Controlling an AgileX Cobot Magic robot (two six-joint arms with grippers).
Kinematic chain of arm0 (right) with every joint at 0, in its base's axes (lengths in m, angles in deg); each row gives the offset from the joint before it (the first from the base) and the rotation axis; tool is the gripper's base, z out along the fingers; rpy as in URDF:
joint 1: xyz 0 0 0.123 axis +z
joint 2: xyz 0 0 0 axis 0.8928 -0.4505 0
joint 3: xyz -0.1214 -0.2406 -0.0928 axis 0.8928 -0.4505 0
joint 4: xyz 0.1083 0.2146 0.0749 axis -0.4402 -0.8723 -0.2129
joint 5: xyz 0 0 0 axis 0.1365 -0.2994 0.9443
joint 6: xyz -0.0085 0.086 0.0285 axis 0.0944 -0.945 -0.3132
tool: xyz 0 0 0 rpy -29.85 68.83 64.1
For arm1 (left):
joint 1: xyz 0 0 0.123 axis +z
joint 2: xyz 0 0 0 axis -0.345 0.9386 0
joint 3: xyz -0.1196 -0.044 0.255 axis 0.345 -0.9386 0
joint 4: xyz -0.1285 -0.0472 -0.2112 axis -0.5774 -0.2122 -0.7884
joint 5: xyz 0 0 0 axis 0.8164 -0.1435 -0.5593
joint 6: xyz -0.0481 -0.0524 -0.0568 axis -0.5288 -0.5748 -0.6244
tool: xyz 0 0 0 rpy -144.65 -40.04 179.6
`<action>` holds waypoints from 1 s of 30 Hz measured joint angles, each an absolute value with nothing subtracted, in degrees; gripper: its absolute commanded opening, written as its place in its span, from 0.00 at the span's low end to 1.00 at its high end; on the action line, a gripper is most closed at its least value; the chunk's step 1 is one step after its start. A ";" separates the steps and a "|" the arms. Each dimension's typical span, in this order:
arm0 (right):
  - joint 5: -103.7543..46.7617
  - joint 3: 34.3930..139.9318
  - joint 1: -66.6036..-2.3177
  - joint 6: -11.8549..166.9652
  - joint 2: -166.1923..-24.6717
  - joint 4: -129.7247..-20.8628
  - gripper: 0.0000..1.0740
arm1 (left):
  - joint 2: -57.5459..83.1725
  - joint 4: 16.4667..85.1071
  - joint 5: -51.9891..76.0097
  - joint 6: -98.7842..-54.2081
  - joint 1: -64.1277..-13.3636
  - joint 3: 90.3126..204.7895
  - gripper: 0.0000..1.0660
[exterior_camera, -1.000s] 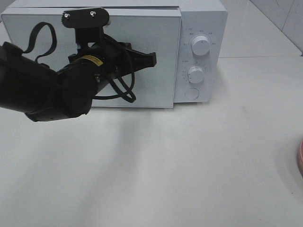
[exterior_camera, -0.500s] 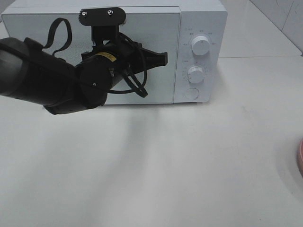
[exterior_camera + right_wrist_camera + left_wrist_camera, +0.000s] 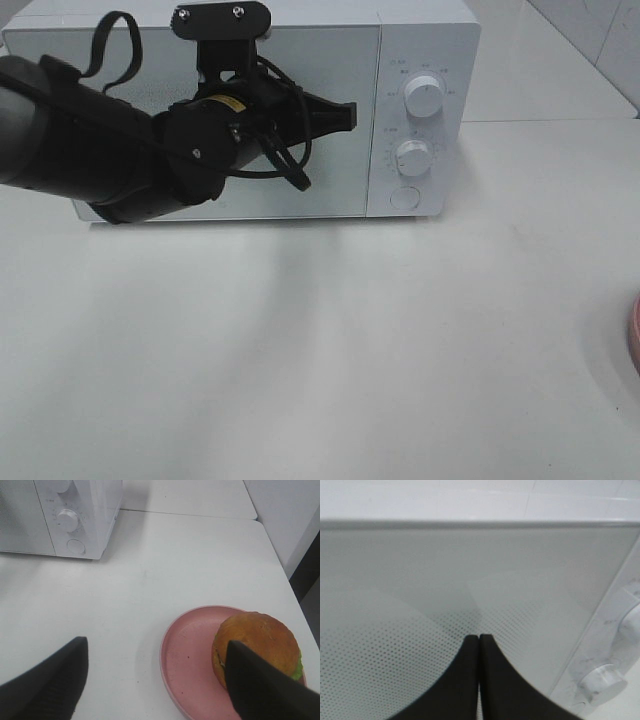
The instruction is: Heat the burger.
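The burger (image 3: 257, 647), with a golden-brown bun and green filling at its edge, sits on the pink plate (image 3: 187, 665) in the right wrist view. My right gripper (image 3: 155, 645) is open above the table, with one finger over the burger's near side. It holds nothing. In the exterior view only the plate's rim (image 3: 635, 335) shows, at the far right edge. The white microwave (image 3: 420, 60) stands at the back with its door (image 3: 340, 170) closed. My left gripper (image 3: 345, 117) is shut and empty, its tips (image 3: 479, 639) close to the door near its right side.
The microwave's panel has two knobs (image 3: 424, 97) (image 3: 412, 157) and a round button (image 3: 404, 197), right of the door. The microwave also shows in the right wrist view (image 3: 75, 510). The white table (image 3: 350, 350) spreads in front. Its right edge (image 3: 287, 575) is near the plate.
My left arm has moved right and closer to the microwave door. The door looked slightly ajar before and now sits flush.
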State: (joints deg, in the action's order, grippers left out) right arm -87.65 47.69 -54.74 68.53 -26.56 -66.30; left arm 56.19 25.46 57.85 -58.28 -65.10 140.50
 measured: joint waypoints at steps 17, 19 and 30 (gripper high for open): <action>-87.65 47.69 -54.74 68.53 -26.56 -66.30 0.67 | 44.96 25.46 35.56 -56.04 -68.71 131.16 0.88; -87.65 47.69 -54.74 68.53 -26.56 -66.30 0.67 | 44.15 25.46 28.57 -56.04 -68.71 131.16 0.94; -87.65 47.69 -54.74 68.53 -26.56 -66.30 0.67 | 39.91 28.73 8.52 -56.04 -60.86 131.11 0.87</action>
State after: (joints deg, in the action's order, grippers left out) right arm -87.65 47.69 -54.74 68.53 -26.56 -66.30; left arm 39.91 28.73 8.52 -56.04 -60.86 131.11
